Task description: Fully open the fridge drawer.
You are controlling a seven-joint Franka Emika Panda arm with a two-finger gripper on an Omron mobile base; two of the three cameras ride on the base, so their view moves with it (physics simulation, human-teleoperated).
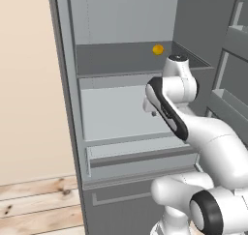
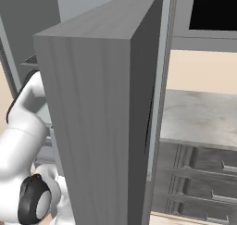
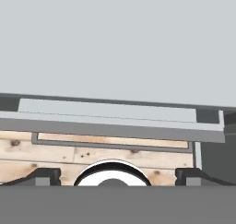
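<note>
Two dark fingers point(image 3: 118, 176) stand wide apart at the bottom corners of the hand view, one tip low on the left point(image 3: 44, 176) and one low on the right point(image 3: 191, 176), with nothing between them. Past them, in that view, the fridge drawer point(image 3: 115, 119) crosses the picture as a pale band with a darker grey strip along its front, and beyond it lie a thin outlined bar handle point(image 3: 113, 144) and wooden floor planks point(image 3: 55, 154); a flat light-grey surface point(image 3: 118, 38) takes up the upper half. From the left base view the white arm point(image 1: 172, 103) reaches into the open fridge point(image 1: 65, 108) above the drawer, and its hand is hidden behind its own links, so how close the fingers are to the drawer cannot be told there. The fridge drawer point(image 1: 140, 157) sits low in the compartment, its groove handle facing out, above the darker panel point(image 1: 121, 205) with the bar handle. A small orange object point(image 1: 158, 50) rests on the upper shelf point(image 1: 116, 60). In the right base view the open fridge door point(image 2: 102, 127) blocks most of the scene, with a marbled surface point(image 2: 203, 117) and cabinet drawers point(image 2: 208, 173) to its right.
</note>
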